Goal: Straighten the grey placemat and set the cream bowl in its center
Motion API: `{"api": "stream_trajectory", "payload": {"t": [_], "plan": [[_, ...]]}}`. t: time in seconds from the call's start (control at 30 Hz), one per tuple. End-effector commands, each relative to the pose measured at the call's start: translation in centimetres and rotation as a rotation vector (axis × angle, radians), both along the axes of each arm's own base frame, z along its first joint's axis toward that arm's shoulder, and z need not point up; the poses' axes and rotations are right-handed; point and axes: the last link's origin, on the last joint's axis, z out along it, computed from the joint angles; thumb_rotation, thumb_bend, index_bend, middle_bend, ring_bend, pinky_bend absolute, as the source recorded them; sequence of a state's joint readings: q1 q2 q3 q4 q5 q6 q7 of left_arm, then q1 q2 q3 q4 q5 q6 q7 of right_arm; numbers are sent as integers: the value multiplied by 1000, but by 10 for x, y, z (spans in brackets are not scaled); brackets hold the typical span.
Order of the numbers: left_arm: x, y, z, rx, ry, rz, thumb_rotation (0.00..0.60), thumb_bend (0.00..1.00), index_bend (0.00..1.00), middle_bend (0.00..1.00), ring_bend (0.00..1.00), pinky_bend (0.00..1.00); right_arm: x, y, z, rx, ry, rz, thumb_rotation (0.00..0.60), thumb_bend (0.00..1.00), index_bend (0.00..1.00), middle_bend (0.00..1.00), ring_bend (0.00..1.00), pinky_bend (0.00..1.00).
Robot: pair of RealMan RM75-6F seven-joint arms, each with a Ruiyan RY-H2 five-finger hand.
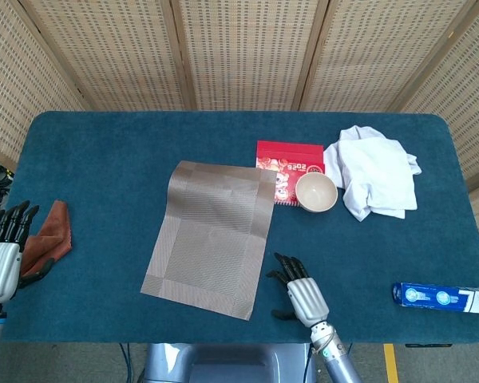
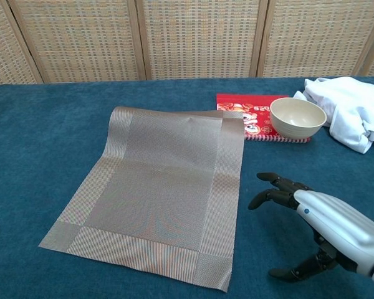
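Over the blue table [image 1: 104, 167], right hand [image 2: 327, 227] hovers spread and empty beside the skewed grey placemat [image 2: 159, 187]

1. A table [image 1: 104, 144] topped in dark blue cloth fills the middle.
2. Woven-cane screen panels [image 1: 239, 48] in pale wooden frames stand behind, at 12 o'clock.
3. Even light, no hard shadows.

Bare blue tablecloth [image 1: 104, 159] surrounds the skewed grey woven placemat [image 1: 211, 235]; its far-right corner overlaps the red printed booklet [image 1: 289, 163] under the cream bowl [image 1: 316, 192].
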State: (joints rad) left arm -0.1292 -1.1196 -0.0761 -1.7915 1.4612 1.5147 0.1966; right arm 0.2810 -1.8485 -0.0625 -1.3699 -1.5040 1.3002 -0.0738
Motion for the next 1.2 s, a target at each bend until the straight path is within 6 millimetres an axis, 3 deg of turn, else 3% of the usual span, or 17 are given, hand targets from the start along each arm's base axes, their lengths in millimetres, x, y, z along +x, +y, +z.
{"api": "stream_trajectory", "payload": {"t": [0.03, 1.2], "plan": [[0, 0, 0, 1, 1, 0, 600, 238, 5, 0, 0, 0, 0, 2, -3, 8, -14, -7, 600, 190, 311, 19, 0, 82], [-2, 3, -1, 9, 2, 12, 600, 238, 5, 0, 0, 0, 13, 4, -37, 40, -166, -52, 600, 188, 322, 31, 0, 83]]}}
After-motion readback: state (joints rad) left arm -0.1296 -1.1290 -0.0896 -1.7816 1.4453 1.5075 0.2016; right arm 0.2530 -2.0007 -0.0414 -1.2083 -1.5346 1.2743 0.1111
